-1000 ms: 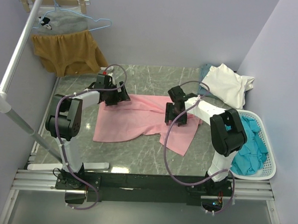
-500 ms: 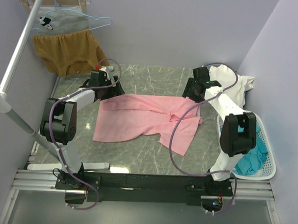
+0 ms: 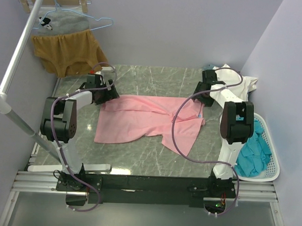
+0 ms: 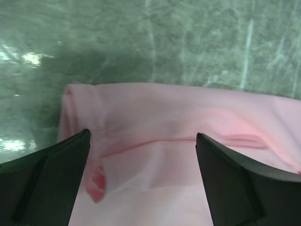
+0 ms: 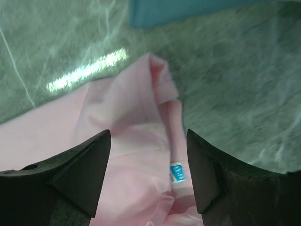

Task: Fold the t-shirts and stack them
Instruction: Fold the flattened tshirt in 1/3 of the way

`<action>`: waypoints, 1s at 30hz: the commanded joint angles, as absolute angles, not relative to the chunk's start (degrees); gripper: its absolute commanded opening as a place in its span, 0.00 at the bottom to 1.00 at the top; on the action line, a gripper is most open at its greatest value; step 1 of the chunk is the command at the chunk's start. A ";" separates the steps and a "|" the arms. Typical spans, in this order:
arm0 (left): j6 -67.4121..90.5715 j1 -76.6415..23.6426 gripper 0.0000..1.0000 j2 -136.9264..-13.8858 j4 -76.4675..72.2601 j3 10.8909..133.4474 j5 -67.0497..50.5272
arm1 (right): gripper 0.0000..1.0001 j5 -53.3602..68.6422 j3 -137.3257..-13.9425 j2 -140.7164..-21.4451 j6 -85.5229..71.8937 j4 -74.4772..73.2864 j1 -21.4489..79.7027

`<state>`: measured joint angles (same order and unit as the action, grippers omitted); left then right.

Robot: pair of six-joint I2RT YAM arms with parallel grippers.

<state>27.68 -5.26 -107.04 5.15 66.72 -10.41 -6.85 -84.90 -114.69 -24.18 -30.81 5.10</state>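
A light pink t-shirt lies spread on the marble table, its lower right part creased. My left gripper hovers over the shirt's far left corner, jaws open; in the left wrist view the pink cloth lies flat between the open left gripper. My right gripper stands open over the far right corner. The right wrist view shows the open right gripper above a folded pink edge with a blue label. A cream-white t-shirt lies at the back right. Teal t-shirts fill a basket.
The white basket stands at the table's right edge. A mustard-brown garment and a grey one hang on hangers at the back left. A white rail slants along the left side. A blue cloth edge lies just beyond the pink corner.
The right arm has moved outward and back, from the shirt's middle to its far right corner, and the left arm slightly outward. The shirt's far edge lies as it did before.
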 commanded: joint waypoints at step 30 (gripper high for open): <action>23.82 -1.85 0.01 -111.10 10.72 70.58 -3.08 | 0.06 0.53 -94.65 -123.22 -21.53 -30.23 0.62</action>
